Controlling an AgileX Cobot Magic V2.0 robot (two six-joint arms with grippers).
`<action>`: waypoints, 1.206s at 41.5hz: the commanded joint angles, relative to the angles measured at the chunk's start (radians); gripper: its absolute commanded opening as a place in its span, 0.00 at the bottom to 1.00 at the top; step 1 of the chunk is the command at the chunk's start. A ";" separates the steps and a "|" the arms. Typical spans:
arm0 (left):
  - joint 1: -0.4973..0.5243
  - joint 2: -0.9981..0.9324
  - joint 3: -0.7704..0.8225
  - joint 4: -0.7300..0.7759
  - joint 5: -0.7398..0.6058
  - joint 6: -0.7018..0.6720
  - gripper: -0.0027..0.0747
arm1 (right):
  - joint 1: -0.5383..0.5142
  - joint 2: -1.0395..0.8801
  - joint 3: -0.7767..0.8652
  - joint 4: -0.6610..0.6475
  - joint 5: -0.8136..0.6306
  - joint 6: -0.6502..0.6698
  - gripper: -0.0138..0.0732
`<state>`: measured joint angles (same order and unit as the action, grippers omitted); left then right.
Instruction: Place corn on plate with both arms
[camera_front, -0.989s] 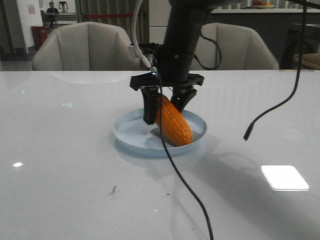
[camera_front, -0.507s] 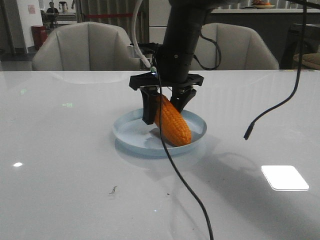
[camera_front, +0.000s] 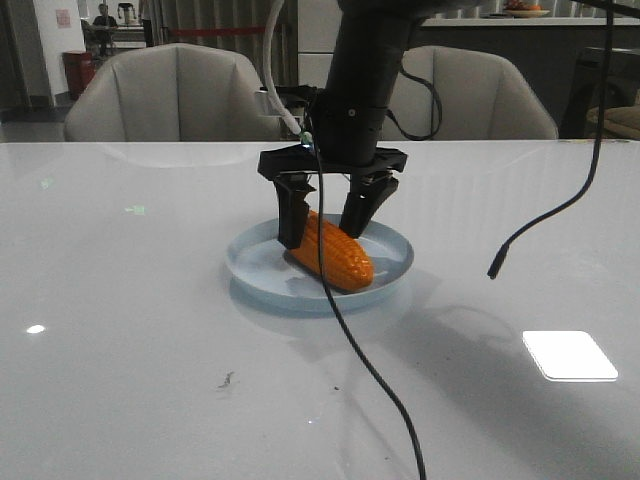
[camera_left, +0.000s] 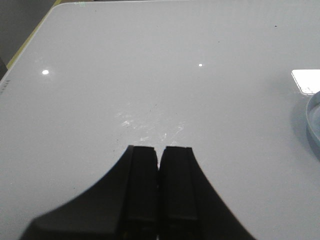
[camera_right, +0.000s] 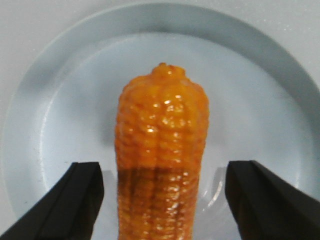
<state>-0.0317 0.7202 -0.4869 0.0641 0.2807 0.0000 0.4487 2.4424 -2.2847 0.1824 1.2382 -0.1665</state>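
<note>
Front view wide; wrist views close

The corn (camera_right: 161, 160) runs out of the right wrist view at its near end, between the right gripper's (camera_right: 162, 200) spread fingers (camera_right: 75, 192), whose bases are also cut off. In the front view the left finger hides the cob's far end. In the left wrist view only a sliver of the plate (camera_left: 314, 122) shows beyond the left gripper (camera_left: 159, 155).

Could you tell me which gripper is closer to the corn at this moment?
The right gripper: its open fingers straddle the corn on the plate. The left gripper is shut over bare table, away from it.
</note>
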 joint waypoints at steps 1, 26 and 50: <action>0.002 -0.006 -0.029 -0.007 -0.071 0.000 0.15 | -0.001 -0.075 -0.033 0.026 0.031 -0.004 0.88; 0.002 -0.006 -0.029 -0.007 -0.071 0.000 0.15 | -0.004 -0.160 -0.292 -0.007 0.093 0.000 0.88; 0.002 -0.006 -0.029 -0.007 -0.071 0.000 0.15 | -0.134 -0.501 -0.306 -0.182 0.094 0.004 0.88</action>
<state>-0.0317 0.7202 -0.4869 0.0641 0.2807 0.0000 0.3575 2.0724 -2.5558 0.0067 1.2527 -0.1640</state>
